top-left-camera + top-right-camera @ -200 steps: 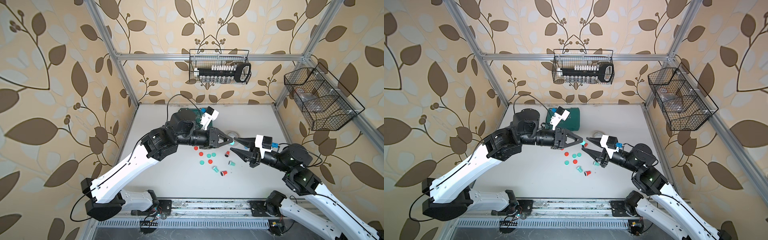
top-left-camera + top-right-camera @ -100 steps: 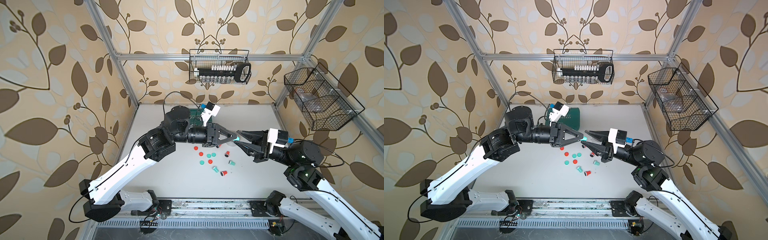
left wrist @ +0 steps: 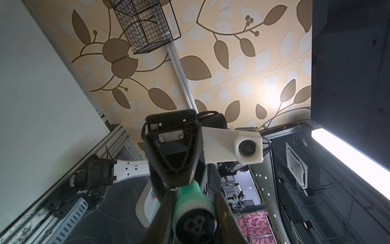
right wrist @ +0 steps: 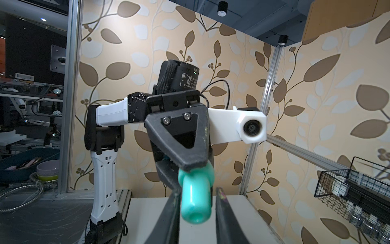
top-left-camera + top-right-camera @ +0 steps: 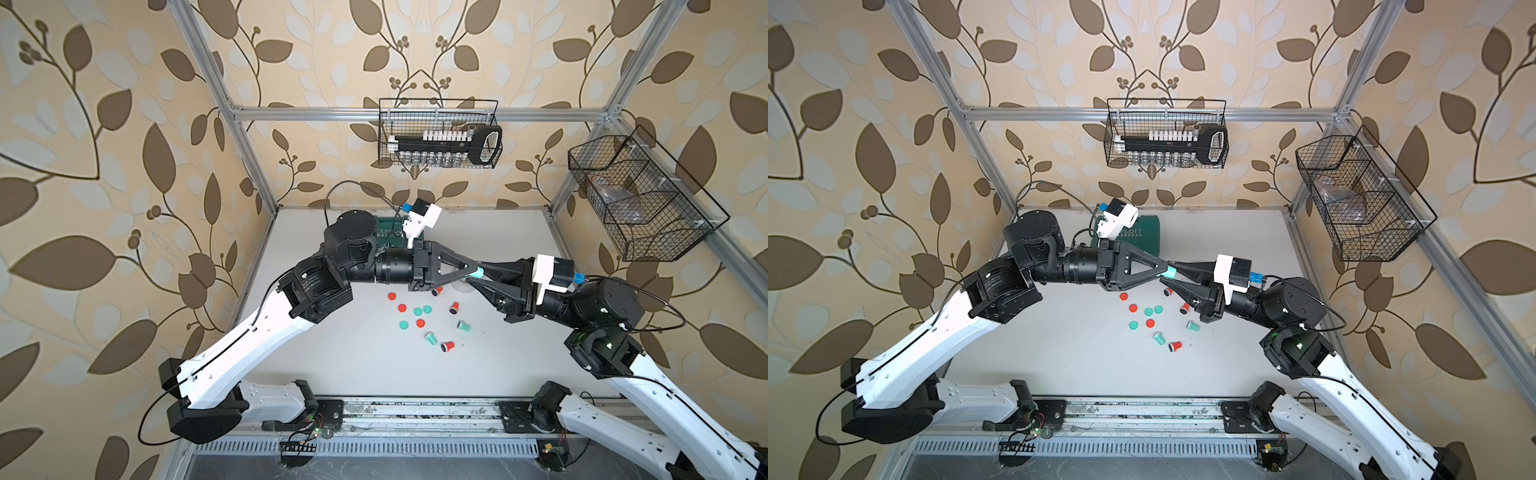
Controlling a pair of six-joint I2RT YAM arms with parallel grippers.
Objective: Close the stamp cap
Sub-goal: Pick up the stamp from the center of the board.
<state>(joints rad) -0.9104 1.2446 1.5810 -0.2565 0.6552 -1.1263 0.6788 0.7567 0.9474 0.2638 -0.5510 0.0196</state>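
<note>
White letters are printed on the green box (image 5: 1144, 239) at the back of the tabletop (image 5: 365, 365). "PLOIT" can be read on it in a top view. In a top view where the box is partly hidden by the left arm, only "EXPL" is seen. In the right wrist view, "DAMIAO" is seen upside down on a label on the black motor (image 4: 181, 78) of the left arm. A sticker (image 4: 25, 76) with black bars is stuck on a dark board outside the frame. Its tiny print cannot be read.

A wire basket (image 5: 436, 100) is hung on the back wall. A long black rack (image 5: 432, 145) is put in it. A row of little white-topped bottles (image 5: 444, 135) is lined up on the rack, and a row of small glass jars (image 5: 428, 160) is seen under it. A second basket (image 5: 656, 237) is hung on the right wall, and a see-through bag (image 5: 615, 195) is put inside it.

The teal stamp (image 4: 195, 196) is held up in the air over the tabletop, between the two arms. Its wide end is squeezed tight by the left hand (image 4: 195, 163). Its black rubber face (image 3: 197, 225) is bare and is turned toward the left arm's camera. The thin end of the stamp is placed between the fingers of the right hand (image 3: 182, 186). It cannot be told if the thin end is gripped or only loosely fenced in.

Loose red caps (image 5: 402, 308) and teal caps (image 5: 417, 311) are scattered on the tabletop below. Small stamps (image 5: 454, 307), red and teal, are laid near them.
</note>
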